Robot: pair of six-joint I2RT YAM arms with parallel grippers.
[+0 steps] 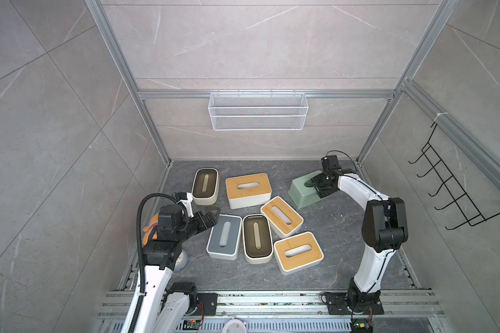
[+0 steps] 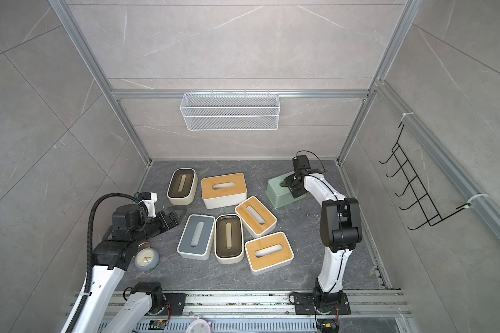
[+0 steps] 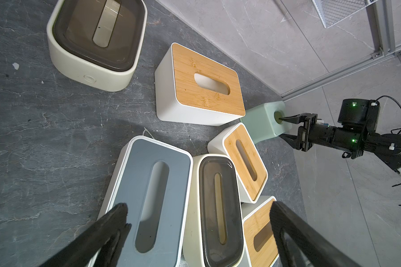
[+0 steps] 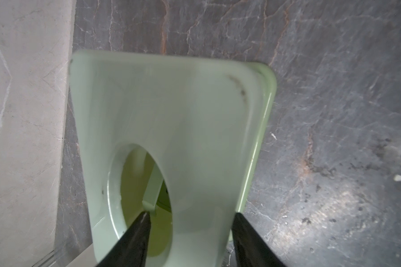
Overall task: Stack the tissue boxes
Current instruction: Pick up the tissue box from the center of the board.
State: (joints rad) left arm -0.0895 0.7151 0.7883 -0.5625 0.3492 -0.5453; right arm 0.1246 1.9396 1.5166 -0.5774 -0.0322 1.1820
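Several tissue boxes lie flat and unstacked on the dark floor. A cream one with a dark lid (image 1: pixel 205 184) and a bamboo-lidded one (image 1: pixel 248 188) sit at the back. A grey-blue-lidded one (image 1: pixel 224 236), a second cream one (image 1: pixel 257 238) and two more bamboo ones (image 1: pixel 282 216) (image 1: pixel 298 252) crowd the middle. The sage green box (image 1: pixel 303 190) (image 4: pixel 183 104) is tilted at the back right. My right gripper (image 1: pixel 315 184) (image 4: pixel 192 214) is closing on its top panel, one finger in the slot and one on the outer edge. My left gripper (image 1: pixel 215 217) (image 3: pixel 198 207) hangs open over the grey-blue box's far left corner.
A white mesh basket (image 1: pixel 257 111) hangs on the back wall and a black hook rack (image 1: pixel 459 190) on the right wall. An orange plush toy (image 1: pixel 152 227) and a round clock (image 2: pixel 147 259) lie by the left arm. The green box is close to the back right corner.
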